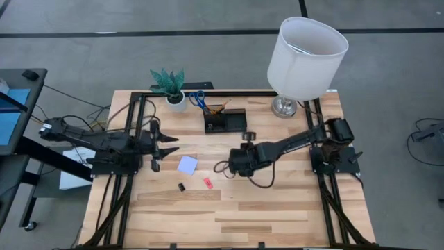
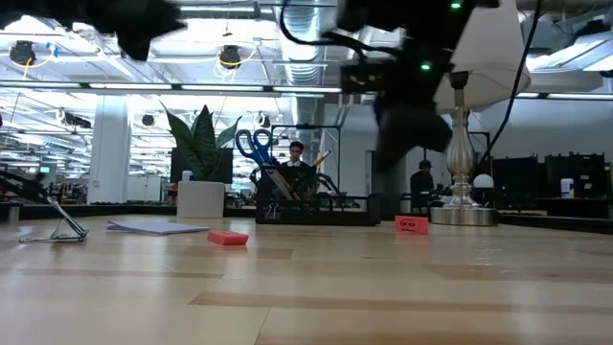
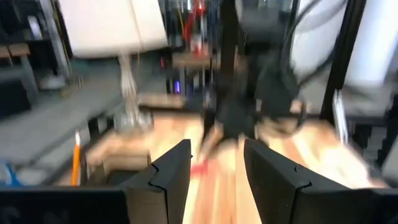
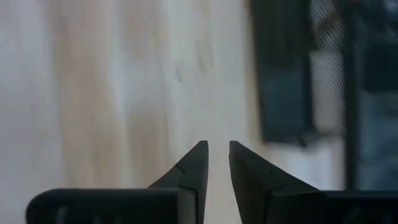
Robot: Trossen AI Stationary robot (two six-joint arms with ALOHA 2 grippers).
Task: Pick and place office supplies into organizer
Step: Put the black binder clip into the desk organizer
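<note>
A: Two dark grippers hover over pale wood planks. Holding anything?
B: No. The left gripper (image 3: pixel 214 171) gapes; the right gripper (image 4: pixel 214 158) is barely parted. The boxy black organizer (image 1: pixel 224 120) sits behind the square lavender note pad (image 1: pixel 187 164).

The organizer (image 1: pixel 224 119) is placed at the far middle of the table (image 1: pixel 277 215); the scissors (image 1: pixel 197 98) are held in its left section; the plant pot (image 1: pixel 176 101) is set just left; the lamp (image 1: pixel 298 62) is positioned to the right; the note pad (image 1: pixel 187 164), a clip (image 1: pixel 181 186) and a small piece (image 1: pixel 207 183) are laid nearer, between the arms.
</note>
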